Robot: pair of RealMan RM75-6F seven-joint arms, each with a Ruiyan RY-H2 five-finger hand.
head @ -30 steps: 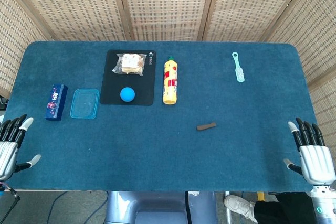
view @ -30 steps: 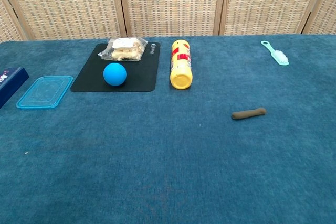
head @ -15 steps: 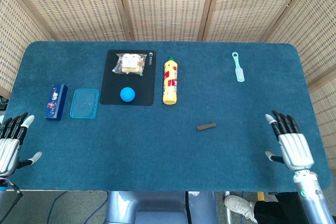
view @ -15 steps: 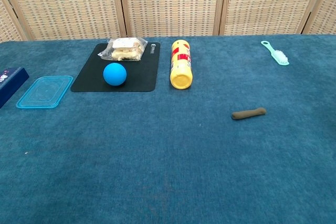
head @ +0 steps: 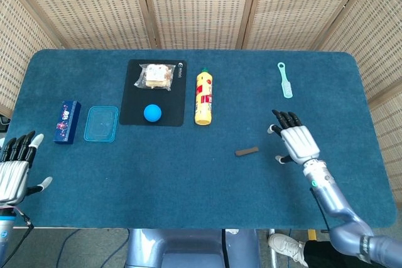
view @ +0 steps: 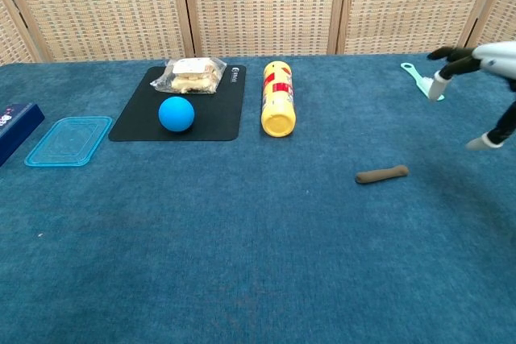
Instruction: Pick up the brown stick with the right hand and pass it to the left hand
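Now right hand (head: 296, 140) is advanced from table edge, fingers spread, empty, near brown stick (head: 247, 151). Stick lies untouched on blue cloth. Left hand (head: 14, 171) is parked, fingers apart. Grasp pending.

Table layout
Ball (head: 152, 113) and packet (head: 157, 76) on mat (head: 171, 101); bottle (head: 203, 96) right of it; lid (head: 101, 123), box (head: 66, 122) left; stick (head: 247, 152) nearer; brush (head: 285, 80) far right.

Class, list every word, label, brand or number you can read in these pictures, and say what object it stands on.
No text can be read.
Black mat: small white logo at one corner, too small to read.
Yellow bottle: red label, print blurred.
Dark blue box: printed pattern, illegible.
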